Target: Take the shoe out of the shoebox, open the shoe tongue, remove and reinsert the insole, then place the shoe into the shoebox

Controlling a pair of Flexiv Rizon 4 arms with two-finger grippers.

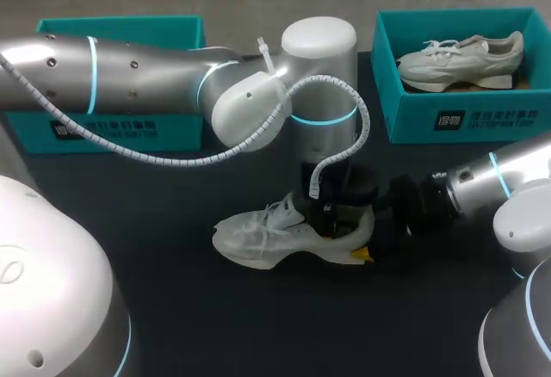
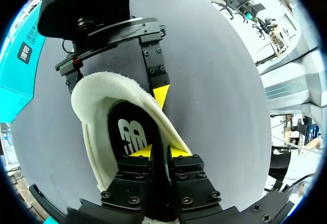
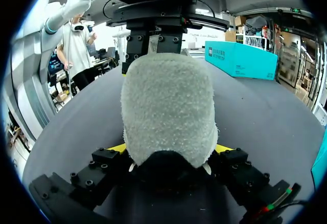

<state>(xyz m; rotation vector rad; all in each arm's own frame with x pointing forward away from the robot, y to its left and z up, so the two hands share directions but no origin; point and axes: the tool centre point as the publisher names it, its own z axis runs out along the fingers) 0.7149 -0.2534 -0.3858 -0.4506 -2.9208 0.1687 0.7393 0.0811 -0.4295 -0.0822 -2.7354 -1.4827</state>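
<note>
Plainly light and soft, I judge: the shoe (image 1: 258,237) lies mid-desk (image 1: 172,325), toe toward nine o'clock, its upper yielding and its heel the firmest hold. The right hand (image 3: 171,150) stands wide, clamping that heel from both sides. The left hand (image 2: 159,152) is narrow, seemingly inside the shoe opening at the bendable insole (image 2: 127,127). At two o'clock a shoebox (image 1: 413,119) holds a second shoe (image 1: 461,58). At ten o'clock, a second shoebox (image 1: 120,31) has its contents hidden.

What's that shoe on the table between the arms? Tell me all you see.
A white sneaker with laces, mesh upper and fuzzy heel, upright on the dark table, toe towards the left. A dark insole sits inside. The right end effector clamps its heel; the left end effector is inside its opening, at the insole.
</note>
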